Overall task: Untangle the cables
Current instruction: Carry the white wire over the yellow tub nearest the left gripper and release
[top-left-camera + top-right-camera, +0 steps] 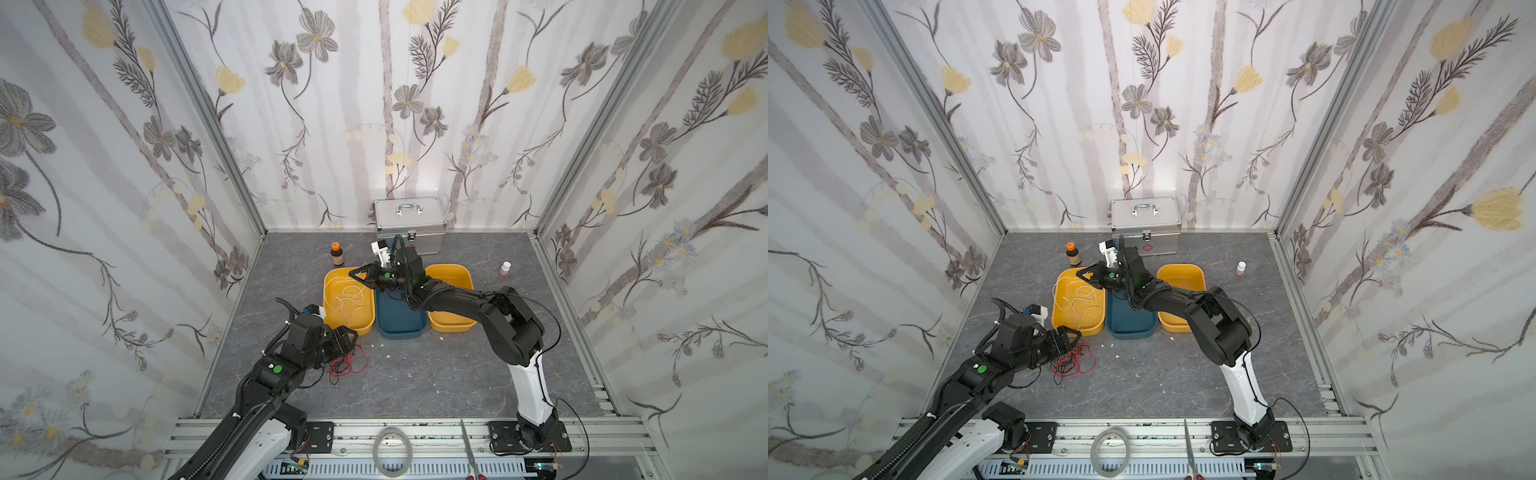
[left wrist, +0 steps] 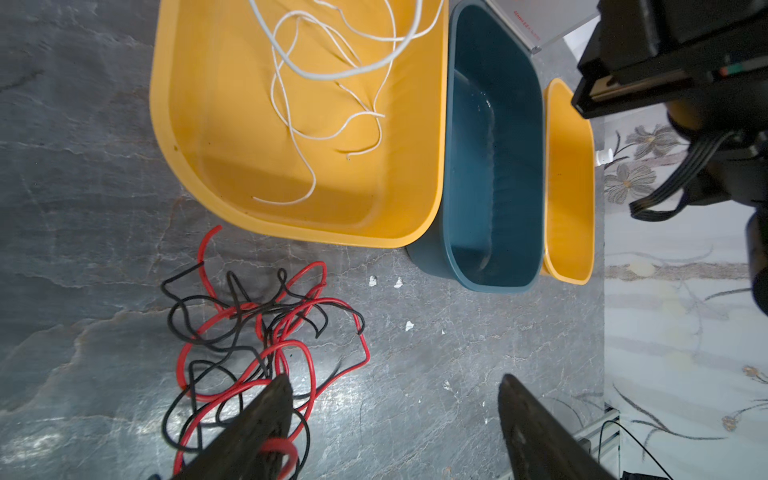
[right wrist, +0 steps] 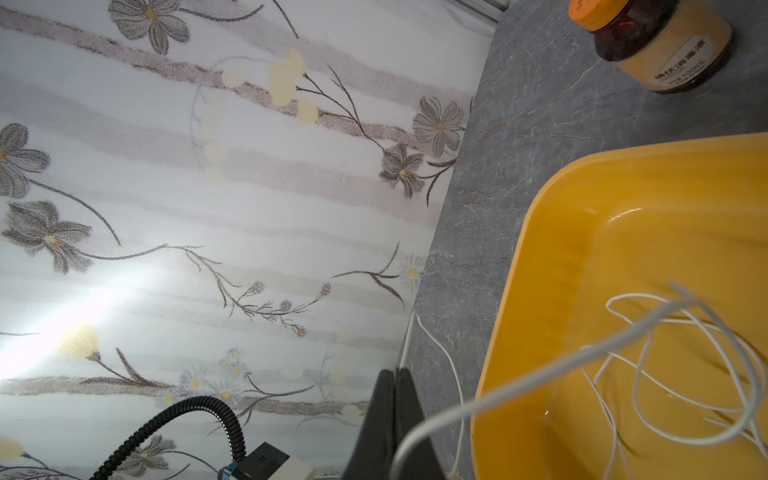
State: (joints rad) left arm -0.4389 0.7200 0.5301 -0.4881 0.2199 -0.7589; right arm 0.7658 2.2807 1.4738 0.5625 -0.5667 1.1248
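1. The left gripper (image 2: pixel 395 380) is seen spread wide, with nothing clamped between its jaws. One red loop of the red and black cables (image 2: pixel 257 332) is draped over a finger (image 2: pixel 257 424).
2. That tangle is spread on the grey, marble-veined tabletop (image 2: pixel 83 208), just ahead of and under the left gripper's fingertips, outside every tray.
3. The right gripper (image 3: pixel 392 374) is pressed tight together, and a strand of the white cables (image 2: pixel 332 77) is pinched at its tips.
4. From there the white cables are let down into the yellow tray (image 3: pixel 582 270) just below the right gripper, where they are piled in loose loops.
5. Beyond the left gripper, a blue tray (image 2: pixel 465 187) is set touching that yellow tray's side. A second yellow tray (image 2: pixel 569 187) is set against the blue one's far side.
6. All three trays are shown as smooth, glossy plastic tubs with rounded corners. The cables are seen as thin, flexible, rubber-sheathed strands, and the red and black ones are kinked.
7. Past the right gripper's tips, a brown glass bottle (image 3: pixel 660 45) with an orange cap is stood upright near the yellow tray's corner.
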